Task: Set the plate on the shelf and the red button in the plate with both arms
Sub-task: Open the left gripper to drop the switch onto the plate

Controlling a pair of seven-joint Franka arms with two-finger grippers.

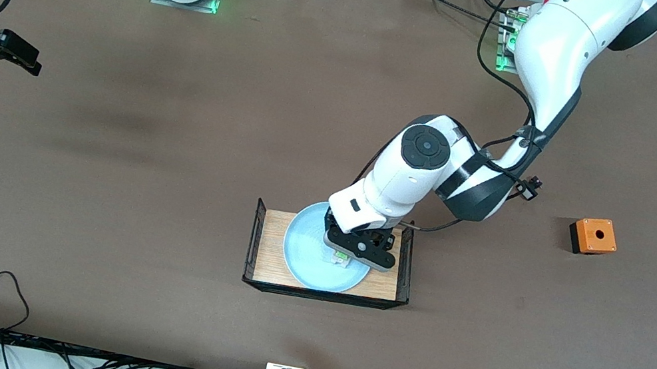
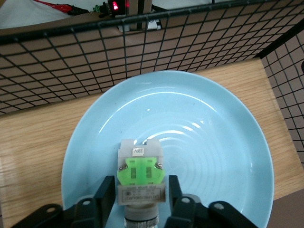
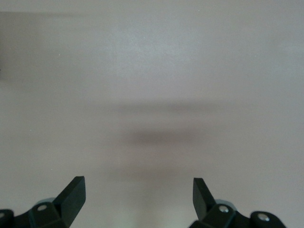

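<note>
The pale blue plate (image 1: 301,255) (image 2: 213,142) lies on the wooden floor of a wire-walled tray. The red button (image 1: 342,257) (image 2: 141,173) rests on the plate, showing its white-grey body and bright green piece; its red cap is hidden at the wrist view's edge. My left gripper (image 1: 344,254) (image 2: 141,189) hangs low over the plate and is open. One of its fingers (image 2: 108,191) stands on each side of the button's body, each with a small gap. My right gripper (image 1: 26,61) (image 3: 138,190) waits open over bare table at the right arm's end, holding nothing.
The tray (image 1: 267,248) has black wire mesh walls (image 2: 71,61) around the plate. An orange box (image 1: 593,235) with a round hole stands on the table toward the left arm's end. Cables run along the table edge nearest the front camera.
</note>
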